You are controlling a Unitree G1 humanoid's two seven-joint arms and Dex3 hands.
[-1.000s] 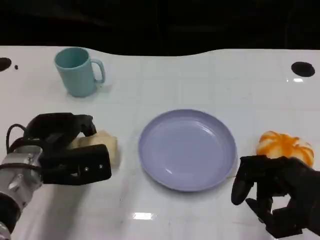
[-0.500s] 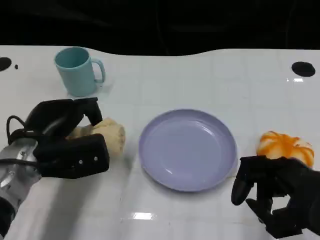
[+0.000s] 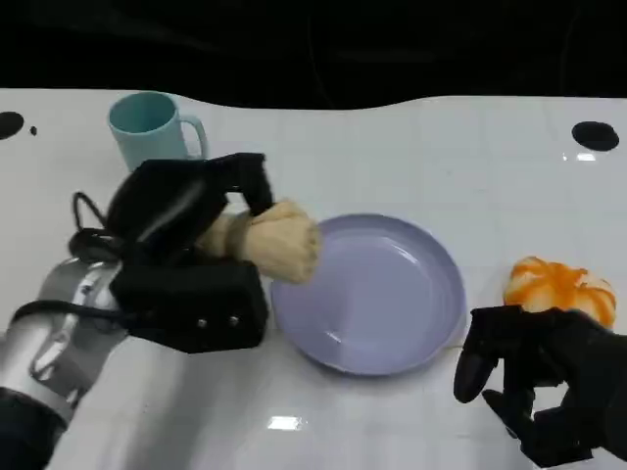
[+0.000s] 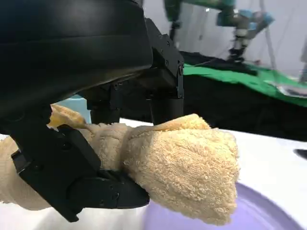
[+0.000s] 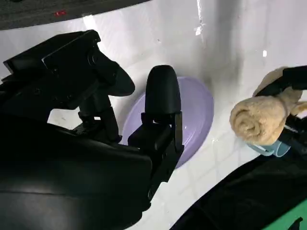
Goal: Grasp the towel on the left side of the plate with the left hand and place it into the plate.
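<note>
My left hand (image 3: 191, 255) grips a rolled beige towel (image 3: 279, 240) and holds it lifted over the left rim of the lavender plate (image 3: 377, 294). In the left wrist view the towel (image 4: 187, 170) sticks out between the black fingers (image 4: 103, 189), with the plate (image 4: 261, 215) below it. In the right wrist view the towel (image 5: 259, 117) hangs beside the plate (image 5: 194, 117). My right hand (image 3: 549, 377) is held still above the lower right of the table with nothing in it and its fingers curled.
A teal mug (image 3: 147, 127) stands at the back left, partly behind my left hand. An orange pumpkin-shaped object (image 3: 558, 284) lies right of the plate, just above my right hand. The white table (image 3: 392, 157) has a dark edge along the back.
My left hand has lifted the towel off the table and carried it right, from beside the plate to above its left rim. The right hand has not moved.
</note>
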